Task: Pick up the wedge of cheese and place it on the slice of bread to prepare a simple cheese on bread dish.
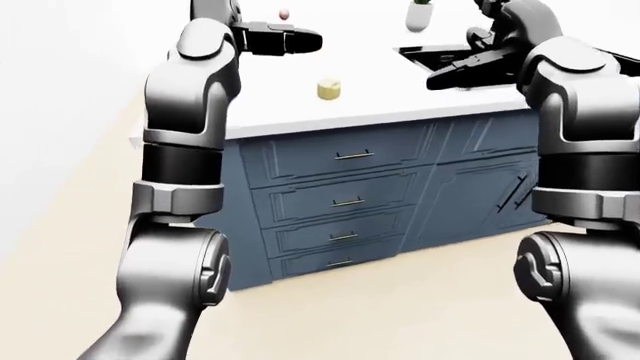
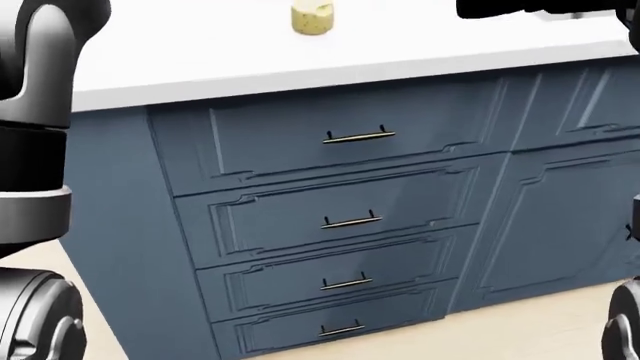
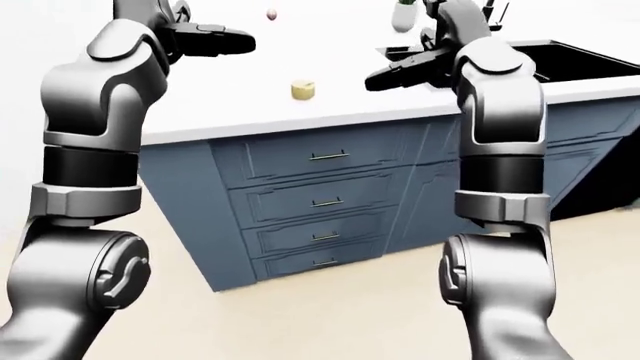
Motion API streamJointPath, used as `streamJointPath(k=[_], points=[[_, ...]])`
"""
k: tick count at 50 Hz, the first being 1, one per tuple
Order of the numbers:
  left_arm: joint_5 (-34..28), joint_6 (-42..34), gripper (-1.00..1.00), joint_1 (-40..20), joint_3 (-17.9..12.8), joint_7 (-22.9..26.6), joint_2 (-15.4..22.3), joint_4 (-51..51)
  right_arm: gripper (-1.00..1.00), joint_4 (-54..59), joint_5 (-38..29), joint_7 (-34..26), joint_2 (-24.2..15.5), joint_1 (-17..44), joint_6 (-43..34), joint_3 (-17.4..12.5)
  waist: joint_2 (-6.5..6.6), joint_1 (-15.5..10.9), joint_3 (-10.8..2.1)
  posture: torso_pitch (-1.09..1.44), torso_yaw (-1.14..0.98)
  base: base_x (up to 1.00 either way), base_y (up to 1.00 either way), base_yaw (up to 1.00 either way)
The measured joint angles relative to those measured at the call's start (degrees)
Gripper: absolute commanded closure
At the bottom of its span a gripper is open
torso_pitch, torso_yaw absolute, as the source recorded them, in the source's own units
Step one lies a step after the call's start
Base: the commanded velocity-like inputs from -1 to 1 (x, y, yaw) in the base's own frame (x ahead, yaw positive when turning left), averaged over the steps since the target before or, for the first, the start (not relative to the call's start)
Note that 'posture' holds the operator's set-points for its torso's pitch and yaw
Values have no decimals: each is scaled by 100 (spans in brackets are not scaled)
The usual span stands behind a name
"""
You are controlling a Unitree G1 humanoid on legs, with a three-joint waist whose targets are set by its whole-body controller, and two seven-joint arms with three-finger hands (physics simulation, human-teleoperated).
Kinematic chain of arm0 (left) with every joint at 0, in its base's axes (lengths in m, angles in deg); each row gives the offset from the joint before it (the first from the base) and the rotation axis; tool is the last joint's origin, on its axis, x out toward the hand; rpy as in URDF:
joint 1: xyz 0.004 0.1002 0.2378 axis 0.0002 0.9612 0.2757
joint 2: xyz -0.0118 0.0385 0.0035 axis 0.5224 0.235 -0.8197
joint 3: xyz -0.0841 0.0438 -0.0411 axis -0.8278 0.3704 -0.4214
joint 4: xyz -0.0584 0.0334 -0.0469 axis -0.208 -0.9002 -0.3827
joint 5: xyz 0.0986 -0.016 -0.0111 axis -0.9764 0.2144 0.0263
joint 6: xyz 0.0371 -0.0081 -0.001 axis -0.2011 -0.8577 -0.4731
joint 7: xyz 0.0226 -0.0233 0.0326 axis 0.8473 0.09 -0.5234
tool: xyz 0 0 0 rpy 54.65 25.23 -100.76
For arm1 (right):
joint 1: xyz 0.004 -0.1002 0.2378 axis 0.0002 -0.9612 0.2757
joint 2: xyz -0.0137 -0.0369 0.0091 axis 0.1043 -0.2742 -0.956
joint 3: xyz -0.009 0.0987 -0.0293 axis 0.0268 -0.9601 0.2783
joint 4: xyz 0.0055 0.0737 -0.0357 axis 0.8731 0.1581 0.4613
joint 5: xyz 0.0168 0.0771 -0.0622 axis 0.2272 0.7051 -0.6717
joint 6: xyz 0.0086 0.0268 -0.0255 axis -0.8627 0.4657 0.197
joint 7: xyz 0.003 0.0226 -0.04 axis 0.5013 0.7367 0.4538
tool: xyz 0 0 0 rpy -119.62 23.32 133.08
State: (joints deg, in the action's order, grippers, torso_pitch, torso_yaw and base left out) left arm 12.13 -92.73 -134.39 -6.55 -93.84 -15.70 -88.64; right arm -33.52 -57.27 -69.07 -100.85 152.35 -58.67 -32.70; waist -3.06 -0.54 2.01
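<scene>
Two arms are rising into the eye views, one at each side, both hands held above a white counter (image 1: 300,112). Left hand (image 1: 280,39) is hovering at 11 o'clock in the left-eye view, fingers extended flat and released, holding nothing. Right hand (image 1: 470,64) is hovering at 1 o'clock over the sink (image 1: 430,52), fingers spread and released, also holding nothing; its fingertips are overlapping the dark basin, so their outline is hard to separate from it.

Cheese (image 2: 312,16) is sitting on the counter at 12 o'clock in the head view, a pale yellow lump between the two hands and well apart from both. Its shape is short and rounded in the head view, not a clear wedge. Bread is not discernible in any view.

Head view is showing mostly the blue cabinet (image 2: 330,202) with four drawers, each with a bar handle. Its top edge is cropping the counter, and a black shape at 1 o'clock there is the right hand, cut off.

At 12 o'clock in the left-eye view, a small pinkish object (image 1: 284,13) and a white vase (image 1: 419,16) are standing on the counter; both are too small to identify further, and the vase's top is cut off.
</scene>
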Motion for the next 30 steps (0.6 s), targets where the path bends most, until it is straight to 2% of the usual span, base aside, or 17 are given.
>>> streamJointPath(k=[3, 5, 9, 12, 13, 14, 16, 20, 24, 26, 27, 28, 30], points=[[48, -58, -100, 46, 90, 43, -62, -87, -100, 132, -35, 26, -10, -88, -60, -38, -1, 61, 38, 0, 0, 21, 2, 0], [63, -96, -100, 48, 77, 55, -47, -114, -100, 178, -44, 28, -3, -73, -104, -19, 74, 58, 28, 0, 0, 21, 2, 0], [38, -72, -100, 1, 27, 28, -7, -49, -100, 123, -25, 14, -9, -20, -59, -11, 322, 61, 61, 0, 0, 21, 2, 0], [33, -36, -100, -38, 26, 23, 1, -21, -100, 90, -21, 14, -16, 11, -39, -17, 613, 105, 8, 0, 0, 21, 2, 0], [33, -26, -100, -39, 19, 23, 24, -13, -100, 63, -19, 17, 11, 9, -28, -13, 630, 90, -12, 0, 0, 21, 2, 0], [27, -19, -100, -8, -2, 17, 41, -5, -100, 46, -10, 12, 51, -24, -21, 13, 552, 45, 14, 0, 0, 22, 2, 0], [6, -43, -100, 69, -52, -10, 65, -60, -100, 84, 25, -28, 101, -55, -48, 98, 558, -6, 50, 0, 0, 21, 2, 0], [-5, -113, -100, 40, -46, -35, 57, -160, -100, 117, 39, -55, 68, -45, -101, 77, 421, -4, 10, 0, 0, 21, 2, 0], [9, -62, -100, -30, -25, -14, 61, -90, -100, 67, 12, -21, 44, 24, -47, 39, 152, -38, 13, 0, 0, 21, 2, 0], [11, -42, -100, -78, -29, -9, 70, -77, -100, 56, 10, -21, 39, 61, -32, 49, -68, -61, -22, 0, 0, 21, 2, 0], [10, -26, -100, -81, -24, -9, 45, -48, -100, 48, 8, -21, 16, 65, -20, 41, -81, -43, -33, 0, 0, 22, 2, 0], [15, -14, -100, -47, 4, -3, 10, -31, -100, 49, 0, -15, 2, 39, -8, 17, -6, 1, 7, 0, 0, 21, 2, 0], [46, -44, -100, -9, 76, 30, -40, -97, -100, 129, -27, -2, -13, -34, -38, -19, -18, 46, 49, 0, 0, 21, 2, 0]])
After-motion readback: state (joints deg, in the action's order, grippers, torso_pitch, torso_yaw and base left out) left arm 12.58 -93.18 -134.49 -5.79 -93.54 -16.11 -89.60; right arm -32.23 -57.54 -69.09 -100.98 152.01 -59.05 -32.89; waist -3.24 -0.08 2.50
